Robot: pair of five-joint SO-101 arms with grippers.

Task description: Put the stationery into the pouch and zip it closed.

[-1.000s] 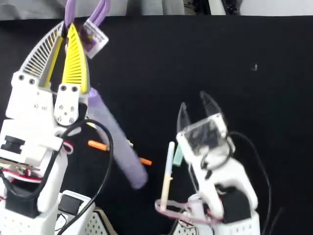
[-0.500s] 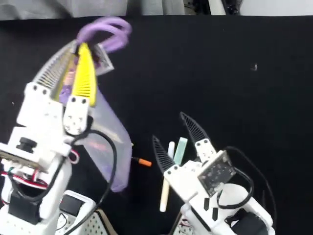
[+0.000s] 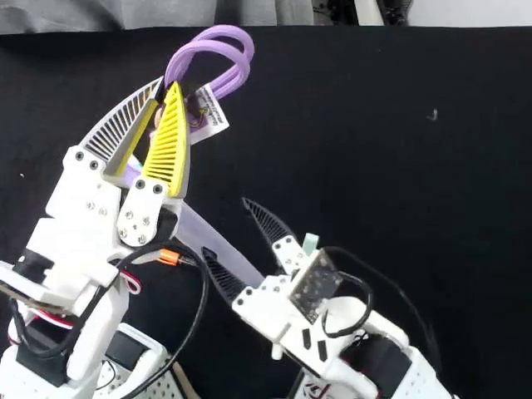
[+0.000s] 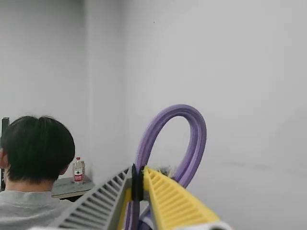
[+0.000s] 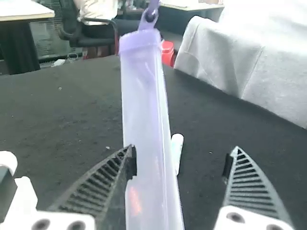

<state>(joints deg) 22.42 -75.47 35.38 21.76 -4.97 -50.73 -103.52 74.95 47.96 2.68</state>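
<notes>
1. High view: the left gripper point(image 3: 169, 90) is pinched on the purple loop point(image 3: 218, 51) of the pouch point(image 3: 212, 237), which is lifted and slants down towards the right gripper point(image 3: 224, 229). That gripper's black fingers are spread, one on each side of the pouch's lower end. An orange pen point(image 3: 169, 258) shows by the left arm's cable, and a teal stick point(image 3: 310, 243) by the right gripper's body.
2. Left wrist view: the yellow and white fingers point(image 4: 163, 191) are pressed together on the loop point(image 4: 192, 129).
3. Right wrist view: the pouch point(image 5: 144, 120) rises between the spread fingers, against one of them point(image 5: 108, 179). A white pen point(image 5: 175, 153) lies on the black table point(image 5: 62, 115) behind the pouch.
</notes>
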